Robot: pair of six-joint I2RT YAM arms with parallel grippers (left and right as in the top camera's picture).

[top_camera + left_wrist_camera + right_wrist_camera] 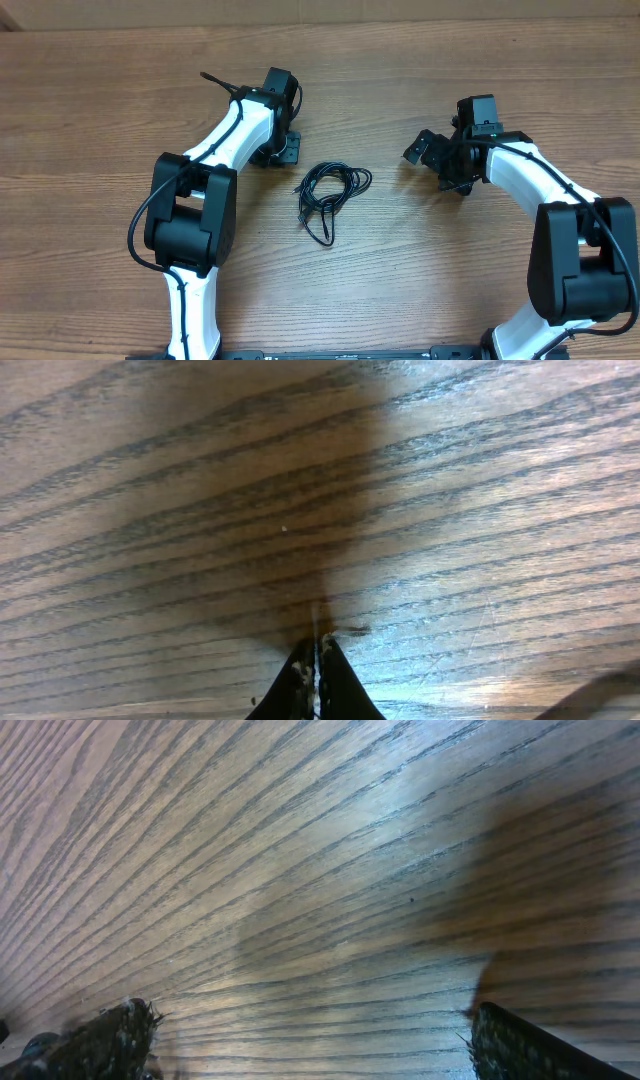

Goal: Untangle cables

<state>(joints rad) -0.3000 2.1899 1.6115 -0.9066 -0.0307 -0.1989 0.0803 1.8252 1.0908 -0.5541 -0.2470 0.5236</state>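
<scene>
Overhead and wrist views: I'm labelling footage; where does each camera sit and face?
Overhead: above the table, looking straight down on cables, left arm, right arm.
Left wrist: close above the table, facing down; left gripper fingertips together.
Right wrist: low over the table, angled; right gripper fingers spread.
Shared: both wrist views show only table, no cables.

Checked all three views for text, labels, brands or numbers, honestly couldn't read a single thing.
</scene>
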